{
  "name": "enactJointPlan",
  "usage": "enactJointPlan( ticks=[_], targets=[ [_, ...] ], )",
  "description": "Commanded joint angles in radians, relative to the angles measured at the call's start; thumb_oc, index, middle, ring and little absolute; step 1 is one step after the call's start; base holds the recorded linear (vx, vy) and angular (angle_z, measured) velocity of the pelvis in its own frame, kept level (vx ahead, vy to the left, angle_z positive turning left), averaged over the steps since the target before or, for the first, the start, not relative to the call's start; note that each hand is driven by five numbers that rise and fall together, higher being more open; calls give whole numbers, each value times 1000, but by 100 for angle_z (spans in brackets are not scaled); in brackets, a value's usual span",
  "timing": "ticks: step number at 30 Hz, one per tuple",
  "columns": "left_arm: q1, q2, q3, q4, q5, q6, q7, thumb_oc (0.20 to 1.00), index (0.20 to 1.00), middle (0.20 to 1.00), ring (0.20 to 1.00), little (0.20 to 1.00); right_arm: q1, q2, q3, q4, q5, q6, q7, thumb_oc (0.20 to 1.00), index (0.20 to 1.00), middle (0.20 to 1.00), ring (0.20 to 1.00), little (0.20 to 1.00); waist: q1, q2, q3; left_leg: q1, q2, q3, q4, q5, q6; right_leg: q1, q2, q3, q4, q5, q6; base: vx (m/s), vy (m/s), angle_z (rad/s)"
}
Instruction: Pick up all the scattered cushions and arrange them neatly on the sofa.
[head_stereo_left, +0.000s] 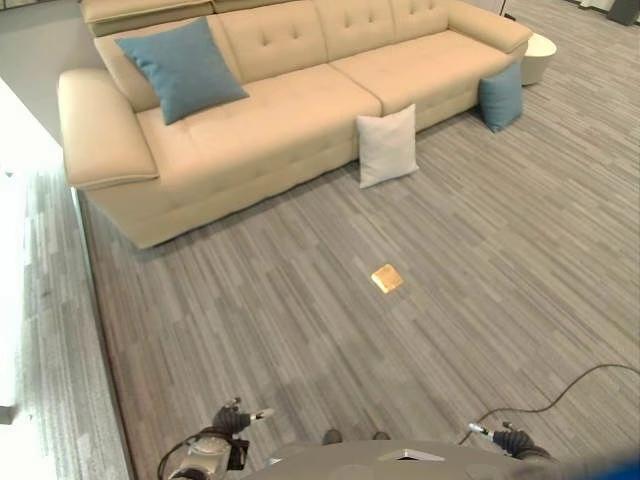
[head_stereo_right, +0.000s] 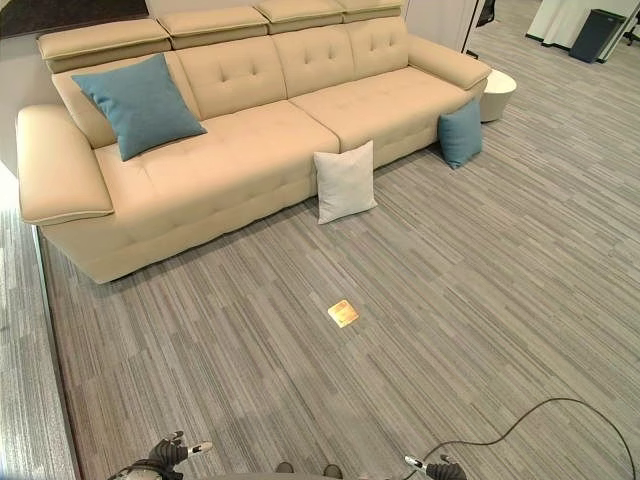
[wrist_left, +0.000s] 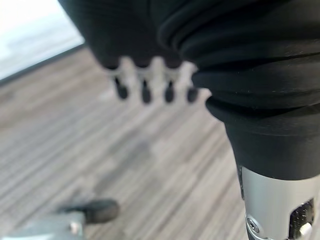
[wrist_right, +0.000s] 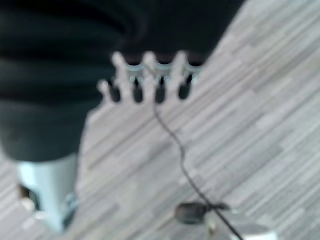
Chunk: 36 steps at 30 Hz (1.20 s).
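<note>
Leather sofa (head_stereo_right: 250, 140): cream, tufted with buttons, thick padded arms and fold-over headrests; stands at the far side of the floor
Blue cushion, left (head_stereo_right: 140, 105): square, matt fabric, already on the seat, tilted back against the backrest near the sofa's left arm
White cushion (head_stereo_right: 345, 182): square, pale fabric, soft corners; on the floor, upright, leaning against the sofa front about midway along
Small tag (head_stereo_right: 342, 313): flat, orange-tan, squarish; lies on bare floor between the robot and the white cushion
Blue cushion, right (head_stereo_right: 460, 132): square, same matt fabric; on the floor, propped against the sofa front near its right end
Side table (head_stereo_right: 497, 92): white, rounded, just beyond the right blue cushion
Floor (head_stereo_right: 480, 300): grey striped, short-pile look, flat
Left hand (wrist_left: 145, 85): fingers straight and hanging in a row, holding nothing, low by the robot
Right hand (wrist_right: 150, 82): fingers straight, slightly apart, holding nothing, low by the robot
Progress: one cushion placed, two on the floor, both well apart from the hands
Risks: soft cushions may sag and slip from a one-sided pinch; leaning ones may topple flat if nudged; a foot could catch the tag on the approach; smooth leather may let a cushion slide off the seat
</note>
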<state>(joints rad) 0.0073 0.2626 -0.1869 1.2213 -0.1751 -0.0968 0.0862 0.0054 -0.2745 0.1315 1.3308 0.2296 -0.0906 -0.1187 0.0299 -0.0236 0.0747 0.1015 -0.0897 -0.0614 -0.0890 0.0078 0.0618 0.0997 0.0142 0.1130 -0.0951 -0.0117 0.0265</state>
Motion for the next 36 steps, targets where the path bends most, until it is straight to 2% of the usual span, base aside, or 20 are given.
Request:
enactJointPlan(
  ticks=[1, 3, 8, 11, 16, 19, 21, 22, 24, 26, 27, 28, 30, 32, 33, 34, 35, 36],
  targets=[
    [-51, -24, 37, 55, 6, -10, -3, 1000, 1000, 1000, 1000, 1000, -15, -6, 41, -5, -12, -5, -2, 1000, 1000, 1000, 1000, 1000, 8, -11, -22, -44, -11, -163, 8, 5, -68, -72, 6, 85, 8, 76, 94, -4, -1, -5],
    [-51, -24, 36, 55, 6, -9, -4, 1000, 1000, 1000, 1000, 1000, -17, -8, 43, -6, -15, -3, -2, 1000, 1000, 1000, 1000, 1000, 9, -11, -19, -47, -13, -159, 14, 2, -66, -73, 5, 88, 8, 78, 95, 1, 8, -8],
    [-63, -16, 26, 51, 13, -8, -4, 1000, 1000, 1000, 1000, 1000, -43, -10, 46, -18, -4, -3, -3, 1000, 1000, 1000, 1000, 1000, 17, -24, 8, -101, -32, -130, 116, -41, -52, -101, 3, 130, 24, 90, 101, -40, 22, -23],
    [-67, -12, 19, 46, 13, -9, -6, 1000, 1000, 1000, 1000, 1000, -56, -14, 50, -28, 1, -5, 0, 1000, 1000, 1000, 1000, 1000, 24, -26, 17, -122, -41, -116, 147, -55, -41, -130, 9, 157, 66, 87, 105, -12, 48, -53],
    [-82, -8, 2, 39, 18, -8, -10, 1000, 1000, 1000, 1000, 1000, -69, -14, 52, -51, 5, -6, 4, 1000, 1000, 1000, 1000, 1000, 8, -27, 37, -127, -49, -110, 162, -66, -27, -171, 14, 172, 143, 69, 117, 5, 77, -16],
    [-91, -5, 4, 32, 7, -7, -9, 1000, 1000, 1000, 1000, 1000, -83, -12, 53, -66, 6, -9, 2, 1000, 1000, 1000, 1000, 1000, 9, -23, 55, -124, -44, -105, 167, -78, -19, -214, 16, 151, 241, 45, 131, 32, 55, -19],
    [-92, -5, 5, 35, 5, -5, -10, 1000, 1000, 1000, 1000, 1000, -84, -10, 57, -71, 5, -8, 3, 1000, 1000, 1000, 1000, 1000, 10, -23, 57, -121, -44, -110, 167, -81, -19, -229, 18, 138, 253, 46, 133, 86, 2, -2],
    [-90, -4, 6, 37, 6, -5, -11, 1000, 1000, 1000, 1000, 1000, -84, -12, 64, -74, 1, -9, 6, 1000, 1000, 1000, 1000, 1000, 13, -33, 53, -108, -46, -113, 158, -86, -19, -244, 22, 115, 212, 63, 130, 140, -31, -5],
    [-88, -3, 6, 38, 5, -7, -11, 1000, 1000, 1000, 1000, 1000, -83, -13, 67, -75, -1, -11, 5, 1000, 1000, 1000, 1000, 1000, 15, -35, 54, -98, -44, -115, 151, -87, -18, -244, 28, 106, 193, 71, 127, 156, -51, -28],
    [-85, 0, 7, 38, -1, -8, -11, 1000, 1000, 1000, 1000, 1000, -74, -14, 73, -90, 1, -18, 6, 1000, 1000, 1000, 1000, 1000, 7, -45, 51, -69, -39, -140, 130, -89, -18, -286, 55, 58, 136, 103, 116, 210, -75, -23],
    [-85, 0, 7, 38, -1, -8, -11, 1000, 1000, 1000, 1000, 1000, -74, -14, 73, -90, 2, -18, 6, 1000, 1000, 1000, 1000, 1000, 6, -45, 51, -69, -39, -141, 129, -89, -18, -286, 55, 58, 136, 103, 116, 352, -134, 0],
    [-85, -3, 4, 37, -4, -10, -10, 1000, 1000, 1000, 1000, 1000, -59, -13, 81, -106, -5, -22, 9, 1000, 1000, 1000, 1000, 1000, -16, -47, 54, -22, -30, -184, 129, -96, -40, -291, 52, 5, 129, 107, 107, 336, -147, 12],
    [-88, -11, -7, 40, 1, -9, -12, 1000, 1000, 1000, 1000, 1000, -52, -17, 78, -106, 0, -23, 10, 1000, 1000, 1000, 1000, 1000, -30, -38, 46, 2, -6, -207, 124, -87, -61, -274, 58, 14, 132, 92, 86, 324, -169, 45],
    [-89, -16, -6, 46, 3, -9, -11, 1000, 1000, 1000, 1000, 1000, -50, -23, 72, -108, 3, -24, 12, 1000, 1000, 1000, 1000, 1000, -38, -25, 34, 11, 33, -209, 157, -58, -106, -260, 48, -26, 136, 80, 73, 230, -144, 89],
    [-90, -16, -6, 47, 3, -9, -11, 1000, 1000, 1000, 1000, 1000, -50, -24, 72, -108, 3, -24, 12, 1000, 1000, 1000, 1000, 1000, -40, -24, 35, 11, 34, -211, 158, -59, -106, -259, 48, -28, 136, 80, 73, 273, -199, 55],
    [-96, -22, -15, 32, -7, -13, -11, 1000, 1000, 1000, 1000, 1000, -56, -42, 70, -118, 14, -29, 10, 1000, 1000, 1000, 1000, 1000, -32, -30, 52, -60, 29, -197, 358, 12, -147, -202, 29, -32, 110, 77, 60, 218, -196, 18],
    [-103, -22, -19, 23, -17, -14, -10, 1000, 1000, 1000, 1000, 1000, -61, -48, 71, -123, 18, -31, 8, 1000, 1000, 1000, 1000, 1000, -25, -38, 67, -106, 24, -181, 419, 23, -146, -189, 19, -29, 108, 75, 56, 215, -193, 15],
    [-103, -22, -19, 23, -17, -14, -10, 1000, 1000, 1000, 1000, 1000, -61, -48, 71, -122, 18, -31, 8, 1000, 1000, 1000, 1000, 1000, -25, -38, 67, -108, 24, -181, 424, 20, -146, -189, 19, -29, 108, 75, 56, 79, -106, 0]
  ],
)
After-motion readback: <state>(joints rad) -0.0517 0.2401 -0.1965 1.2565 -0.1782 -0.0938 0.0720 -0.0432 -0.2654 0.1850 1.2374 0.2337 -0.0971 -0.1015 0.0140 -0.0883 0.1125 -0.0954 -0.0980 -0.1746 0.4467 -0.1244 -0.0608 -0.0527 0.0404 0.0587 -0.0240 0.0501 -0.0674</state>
